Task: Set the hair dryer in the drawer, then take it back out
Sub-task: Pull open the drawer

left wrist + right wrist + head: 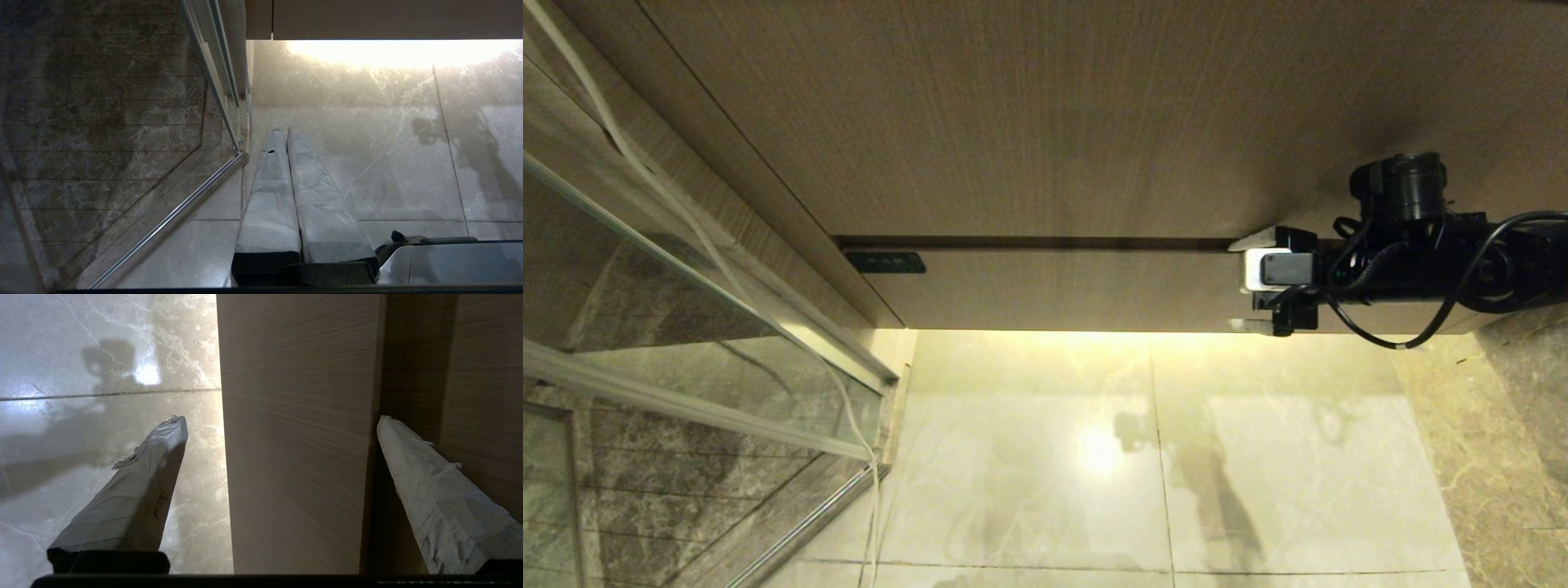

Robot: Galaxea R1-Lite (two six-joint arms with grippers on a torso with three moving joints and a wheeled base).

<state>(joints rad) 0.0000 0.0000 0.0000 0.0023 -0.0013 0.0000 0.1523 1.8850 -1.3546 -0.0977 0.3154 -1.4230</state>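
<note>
Drawer [1078, 290]: a wide, shallow wood-grain front, pushed in flush under a taller wood panel [1045, 114]. A thin dark gap runs between the two. A small dark label [885, 262] sits at the drawer's left end.

Right gripper [1248, 283]: reaches in from the right, level with the drawer's right end. Its two white-wrapped fingers are spread wide, one at the drawer's top edge by the gap, the other at its bottom edge. In the right wrist view the drawer front fills the space between them. Nothing is held.

Left gripper [282, 131]: seen only in its own wrist view, pointing down at the floor, its wrapped fingers pressed together and empty.

Hair dryer: not visible in any view.

Floor [1160, 457]: glossy pale marble tiles, brightly lit along the strip beneath the drawer.

Glass door [686, 327]: a metal-framed pane at the left, with darker marble behind it.
</note>
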